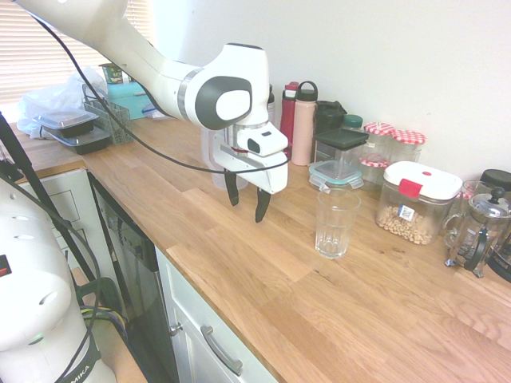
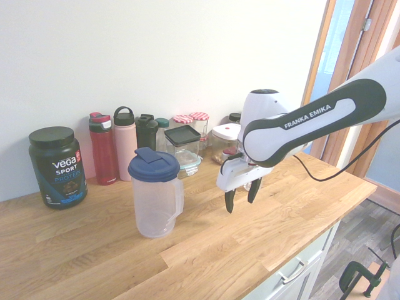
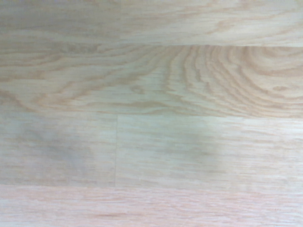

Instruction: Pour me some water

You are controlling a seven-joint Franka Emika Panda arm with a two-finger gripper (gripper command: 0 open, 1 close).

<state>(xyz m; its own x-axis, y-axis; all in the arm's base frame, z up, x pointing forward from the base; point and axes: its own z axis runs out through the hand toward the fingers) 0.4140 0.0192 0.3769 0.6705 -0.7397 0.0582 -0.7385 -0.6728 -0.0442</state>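
Second exterior view shows the jug beside the empty, open-jawed gripper; first exterior view shows the glass.

claw above worktop, between jug and glass

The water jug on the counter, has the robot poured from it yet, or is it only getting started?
Nothing looks done. The glass looks empty and the lidded jug stands untouched on the worktop. In hand: the claw hangs open and empty above bare wood between them, pointing down. Left: grasp the jug, carry it to the glass and pour.
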